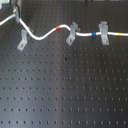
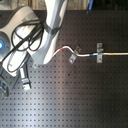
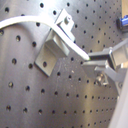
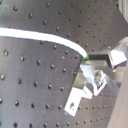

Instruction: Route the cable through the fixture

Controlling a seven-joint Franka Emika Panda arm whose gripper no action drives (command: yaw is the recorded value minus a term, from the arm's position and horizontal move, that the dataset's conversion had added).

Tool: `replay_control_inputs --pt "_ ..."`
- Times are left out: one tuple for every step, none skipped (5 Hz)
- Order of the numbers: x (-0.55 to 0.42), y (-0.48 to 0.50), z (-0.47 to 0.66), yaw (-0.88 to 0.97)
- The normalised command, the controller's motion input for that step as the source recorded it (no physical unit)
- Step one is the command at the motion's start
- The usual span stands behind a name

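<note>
cable [image 1: 47,35] already seated in mid and far clips, free end lifted near fixture [image 1: 22,40] – not yet in fork | gripper [image 3: 102,62] pinching cable just past clip [image 3: 57,42] – prob. to steer slack

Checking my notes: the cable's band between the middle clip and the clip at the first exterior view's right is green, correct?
No: in the first exterior view, that band on the cable, between the middle clip and the end clip, is blue, not green.
</note>
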Motion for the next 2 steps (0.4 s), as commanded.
replay_control_inputs --pt "-0.084 0.168 0.31 0.29" --pt "-0.119 0.11 0.33 0.17"
